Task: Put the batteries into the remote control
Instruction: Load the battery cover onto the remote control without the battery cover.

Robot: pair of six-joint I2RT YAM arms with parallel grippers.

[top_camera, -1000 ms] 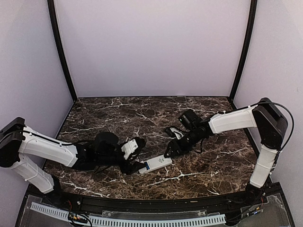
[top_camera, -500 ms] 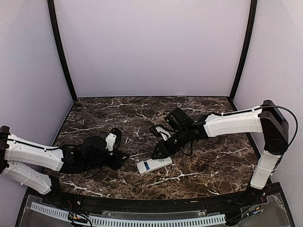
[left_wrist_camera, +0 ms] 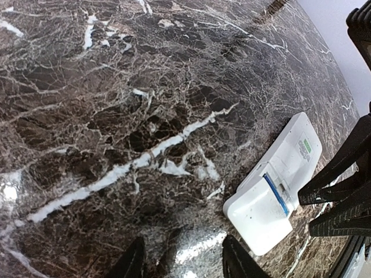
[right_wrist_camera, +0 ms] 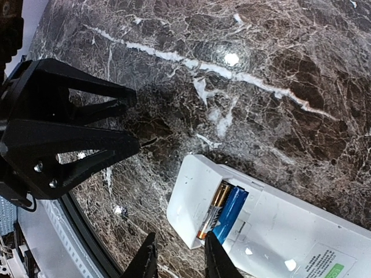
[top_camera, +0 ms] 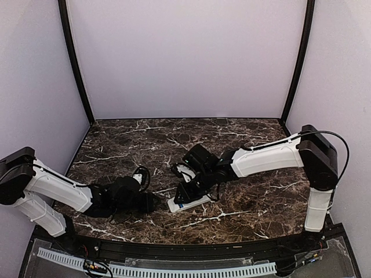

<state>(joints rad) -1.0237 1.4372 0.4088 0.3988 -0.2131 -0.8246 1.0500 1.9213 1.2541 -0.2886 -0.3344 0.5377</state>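
Observation:
The remote control (top_camera: pixel 189 201) lies back-up on the marble table, and also shows in the left wrist view (left_wrist_camera: pixel 284 174). In the right wrist view its battery bay is partly open. The pale tan battery (right_wrist_camera: pixel 213 215) and the bluish battery (right_wrist_camera: pixel 231 213) lie side by side in it. The bluish one shows as a thin strip in the left wrist view (left_wrist_camera: pixel 276 194). A white cover (right_wrist_camera: pixel 193 197) sits over the remote's end beside them. My right gripper (right_wrist_camera: pixel 181 263) hovers open over that end. My left gripper (left_wrist_camera: pixel 184 263) is open and empty, just left of the remote.
The dark marble table (top_camera: pixel 255 197) is walled by pale panels with black corner posts. A black rail (top_camera: pixel 174 250) runs along the near edge. The two grippers are close together at the remote's left end; the left one shows in the right wrist view (right_wrist_camera: pixel 64 139).
My left gripper let go of the remote's end and drew back to the left. My right gripper moved left along the remote to its left end.

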